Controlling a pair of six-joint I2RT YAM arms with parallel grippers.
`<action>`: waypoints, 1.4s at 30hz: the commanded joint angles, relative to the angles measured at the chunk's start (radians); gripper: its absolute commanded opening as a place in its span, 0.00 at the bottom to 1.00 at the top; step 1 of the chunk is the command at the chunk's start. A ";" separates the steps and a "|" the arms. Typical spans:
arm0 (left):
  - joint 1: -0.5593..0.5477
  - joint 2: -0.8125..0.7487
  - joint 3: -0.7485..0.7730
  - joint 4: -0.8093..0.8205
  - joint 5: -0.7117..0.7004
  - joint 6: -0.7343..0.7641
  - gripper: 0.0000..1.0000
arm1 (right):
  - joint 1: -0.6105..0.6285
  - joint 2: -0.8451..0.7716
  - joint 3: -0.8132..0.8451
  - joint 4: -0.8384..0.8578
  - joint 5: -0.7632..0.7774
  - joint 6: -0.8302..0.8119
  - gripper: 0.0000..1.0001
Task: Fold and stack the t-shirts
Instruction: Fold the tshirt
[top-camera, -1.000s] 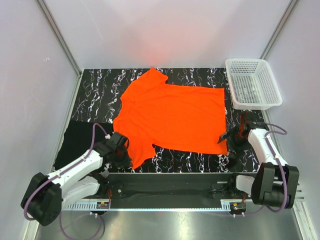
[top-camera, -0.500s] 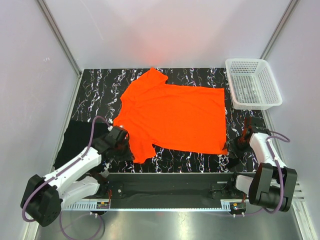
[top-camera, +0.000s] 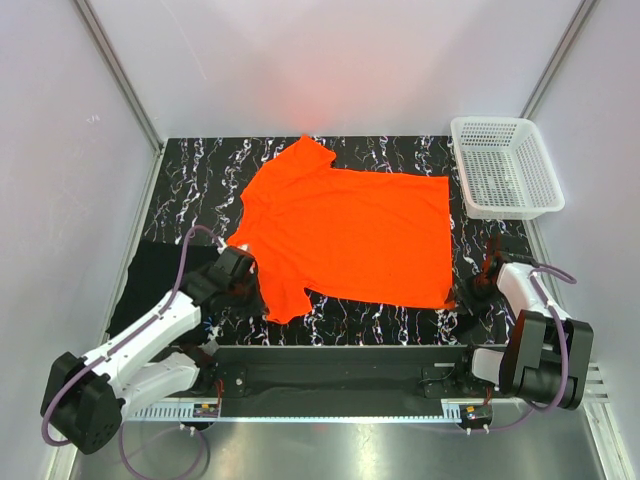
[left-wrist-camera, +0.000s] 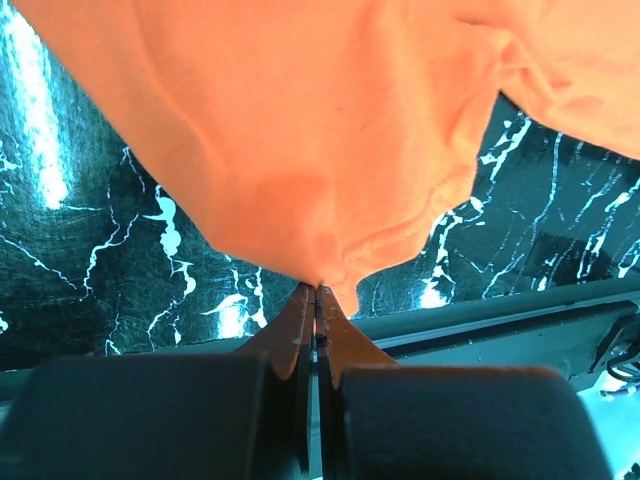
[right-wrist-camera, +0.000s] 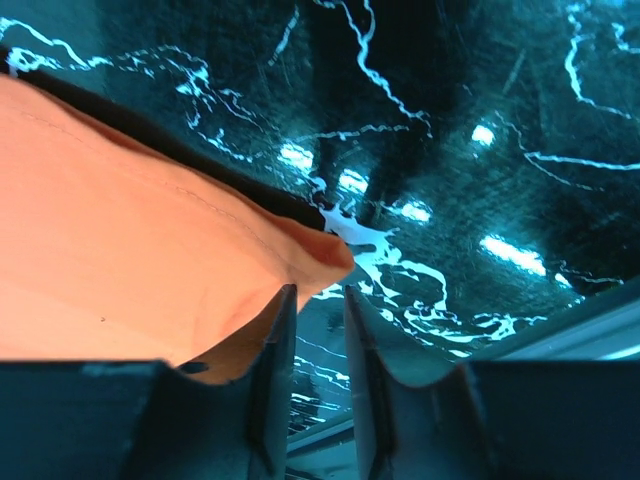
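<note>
L hand (left-wrist-camera: 317, 292) pinches orange shirt (top-camera: 345, 225); black shirt (top-camera: 150, 278) beside, basket (top-camera: 505, 165) far R.

- A table (top-camera: 330, 455) with a bare silvery surface shows along the near side of the black white-veined marbled mat (top-camera: 200, 170), which covers the rest of it.
- An orange-red t-shirt (top-camera: 350, 230) lies spread flat across the middle of the mat, its collar end toward the mat's left side.
- A black t-shirt (top-camera: 150, 275), folded into a rectangle, lies on the mat's near left corner.
- A white plastic mesh basket (top-camera: 490, 122) stands at the mat's far right corner.
- A black mounting rail (top-camera: 340, 358) runs along the mat's near edge.
</note>
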 joint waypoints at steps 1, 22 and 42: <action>-0.002 -0.018 0.063 0.012 -0.001 0.039 0.00 | -0.008 0.019 0.010 0.034 0.018 0.000 0.34; -0.004 -0.069 0.147 -0.028 -0.032 0.066 0.00 | -0.006 0.069 0.034 0.031 0.056 -0.005 0.11; 0.000 -0.187 0.214 -0.126 -0.001 0.097 0.00 | -0.008 -0.051 0.100 -0.101 0.084 -0.097 0.00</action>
